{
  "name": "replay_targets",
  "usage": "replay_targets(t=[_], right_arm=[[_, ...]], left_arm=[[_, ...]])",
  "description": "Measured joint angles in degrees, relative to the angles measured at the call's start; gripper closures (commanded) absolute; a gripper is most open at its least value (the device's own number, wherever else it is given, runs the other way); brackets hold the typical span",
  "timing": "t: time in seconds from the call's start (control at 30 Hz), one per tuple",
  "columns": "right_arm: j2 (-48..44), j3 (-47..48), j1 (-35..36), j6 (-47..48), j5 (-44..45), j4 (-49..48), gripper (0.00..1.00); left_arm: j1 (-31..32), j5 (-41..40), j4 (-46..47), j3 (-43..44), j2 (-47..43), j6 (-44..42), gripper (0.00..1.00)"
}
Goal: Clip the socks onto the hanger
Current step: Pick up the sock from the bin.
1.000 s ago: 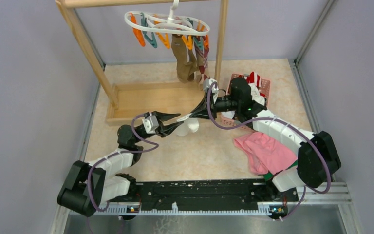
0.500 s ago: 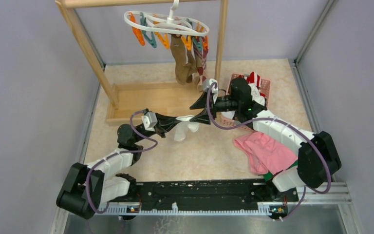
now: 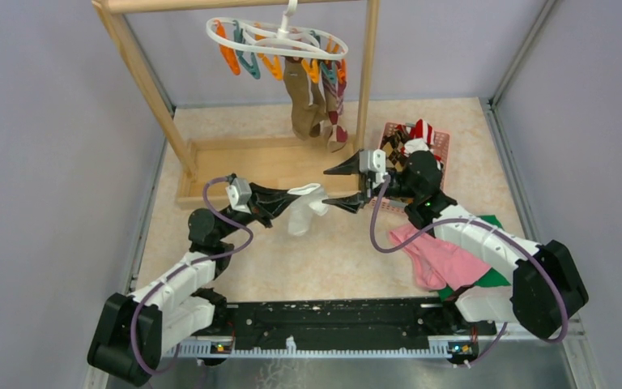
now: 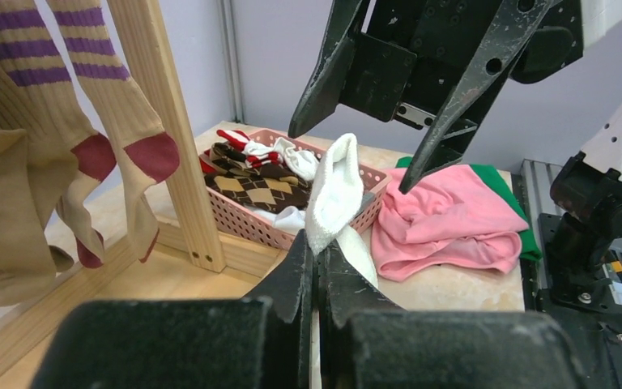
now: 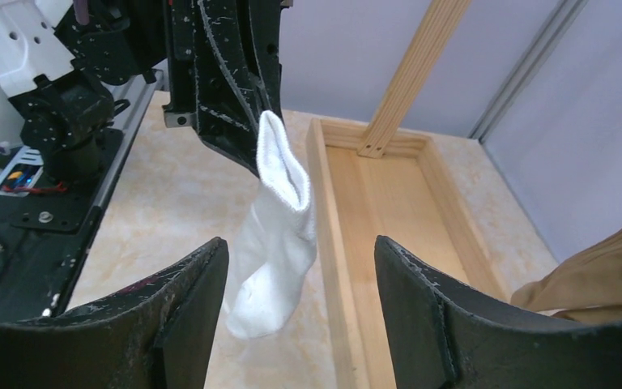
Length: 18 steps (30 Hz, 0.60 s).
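Limp white sock (image 4: 334,190) of soft ribbed knit, cuff clamped between left fingers (image 4: 294,271); right fingers (image 5: 421,308) spread wide nearby

Both arms share one build: the left arm (image 3: 180,279) and the right arm (image 3: 486,243) have white shells on the long links and bulky black housings at the joints. A thin purple cable (image 3: 210,212) loops loosely along each. A small grey-white camera block (image 3: 239,193) sits at each wrist. The left gripper (image 3: 290,194) and the right gripper (image 3: 330,186) are black, with long tapered fingers (image 4: 470,89) that are scuffed, flecked pale, and drilled with round holes. The bases are bolted to a black rail (image 3: 340,316).
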<state>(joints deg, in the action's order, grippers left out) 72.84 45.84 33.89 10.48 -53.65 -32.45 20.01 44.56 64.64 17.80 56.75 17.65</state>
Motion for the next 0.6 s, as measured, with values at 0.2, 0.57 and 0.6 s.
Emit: replay_targets(t=[0.2,0.57,0.6], right_arm=[[0.0,-2.0,0.0,0.0,1.2,-5.9,0.45],[2.4,-2.0,1.2,-1.9,0.3,-11.1,0.70],[2.6,-2.0,1.2,-2.1,0.0,-11.1,0.78]], left_arm=[[0.3,0.8,-0.4,0.1,0.0,1.8,1.00],[0.7,1.5,-0.5,1.0,0.0,3.5,1.00],[0.7,1.6,-0.5,1.0,0.0,3.6,1.00]])
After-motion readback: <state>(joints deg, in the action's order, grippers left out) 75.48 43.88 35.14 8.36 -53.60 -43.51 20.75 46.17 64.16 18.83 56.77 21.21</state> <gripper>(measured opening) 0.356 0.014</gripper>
